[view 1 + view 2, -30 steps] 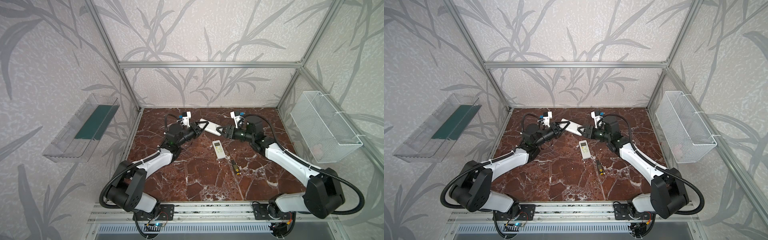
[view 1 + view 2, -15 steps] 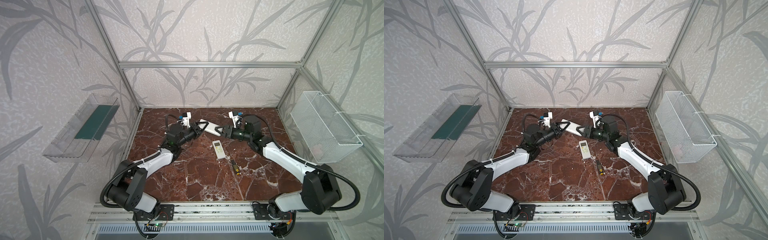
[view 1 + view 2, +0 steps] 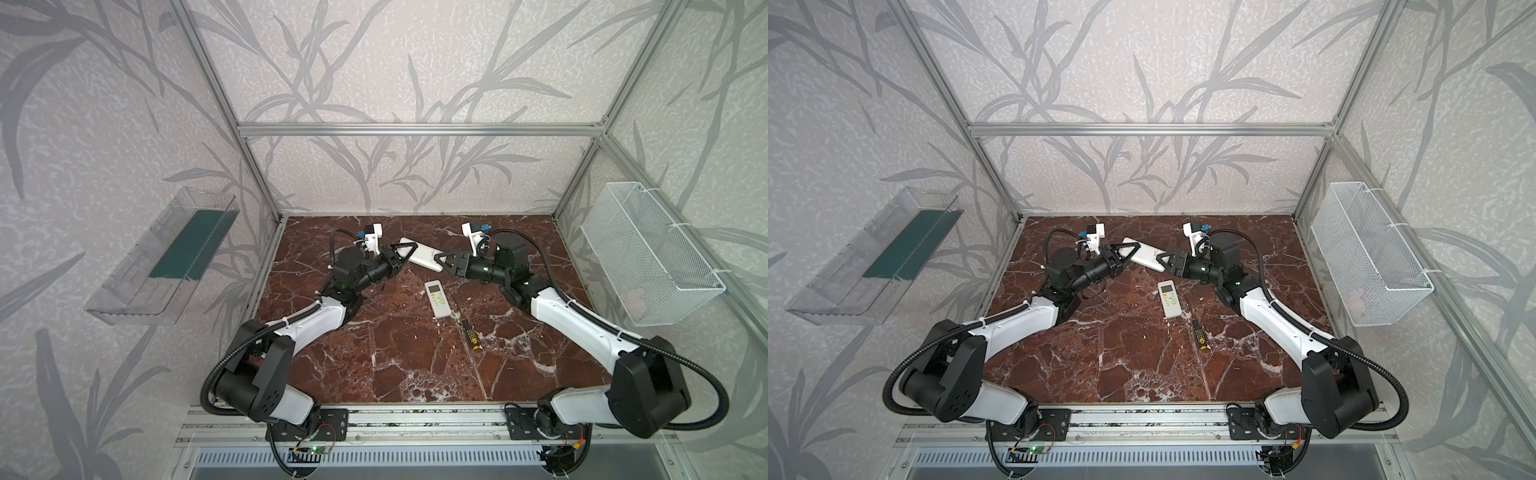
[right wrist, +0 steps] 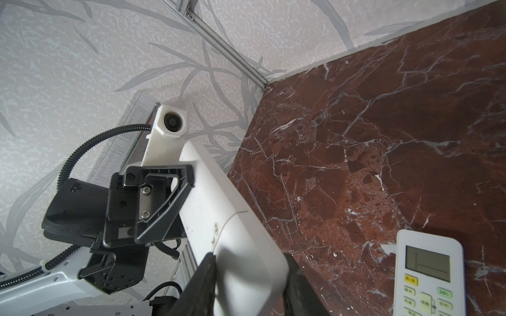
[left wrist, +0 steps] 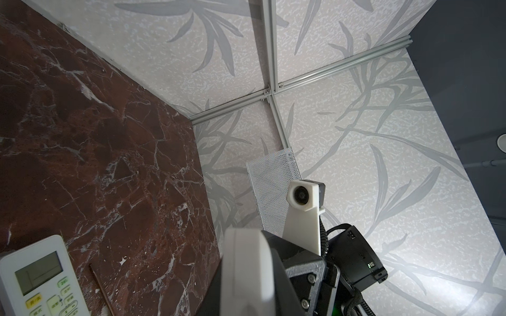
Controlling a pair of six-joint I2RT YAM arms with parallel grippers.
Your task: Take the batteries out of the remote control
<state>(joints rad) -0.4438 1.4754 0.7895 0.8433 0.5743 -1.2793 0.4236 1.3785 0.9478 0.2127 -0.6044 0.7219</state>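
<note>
two remotes show in both top views: a white remote [image 3: 419, 254] held off the table [image 3: 395, 365] between the arms, and a second remote [image 3: 438, 299] lying face up beside a screwdriver [image 3: 469, 330]. the right wrist view shows the grips: left jaws clamped narrow on the far end, right jaws against both edges of the near end. batteries cannot be seen in any view.

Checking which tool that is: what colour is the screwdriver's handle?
Black with a yellow end on the screwdriver handle, shown best in a top view.
</note>
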